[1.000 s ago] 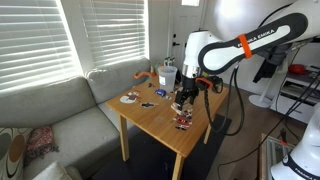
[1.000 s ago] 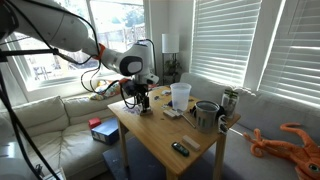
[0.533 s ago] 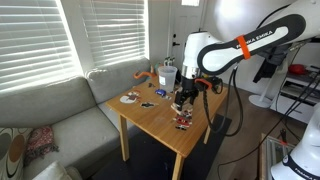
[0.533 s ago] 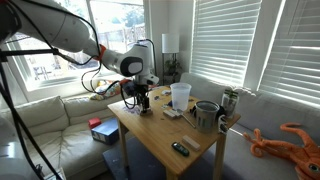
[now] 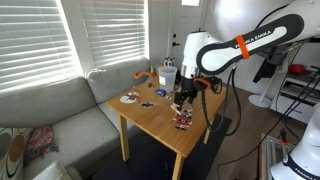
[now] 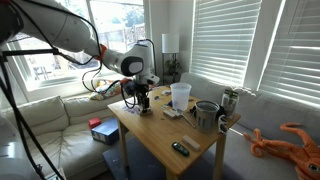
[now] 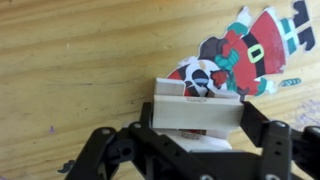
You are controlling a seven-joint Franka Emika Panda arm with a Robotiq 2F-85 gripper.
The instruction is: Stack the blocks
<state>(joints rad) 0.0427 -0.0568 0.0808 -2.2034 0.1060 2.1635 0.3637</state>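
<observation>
In the wrist view a pale tan wooden block (image 7: pixel 198 112) sits between the two dark fingers of my gripper (image 7: pixel 198 118), which is shut on it. It rests against another pale block (image 7: pixel 190 88) behind it, and a further pale block (image 7: pixel 200 146) shows just under it. In both exterior views the gripper (image 5: pixel 183 98) (image 6: pixel 141 104) is low over the wooden table (image 5: pixel 160 125) (image 6: pixel 160 135), and the blocks are too small to make out there.
A red-and-dark Santa figure (image 7: pixel 250 45) lies flat beside the blocks. On the table are a white cup (image 5: pixel 166 73) (image 6: pixel 180 95), a metal pot (image 6: pixel 206 115) and a small dark object (image 6: pixel 180 148). A grey couch (image 5: pixel 50 115) stands alongside.
</observation>
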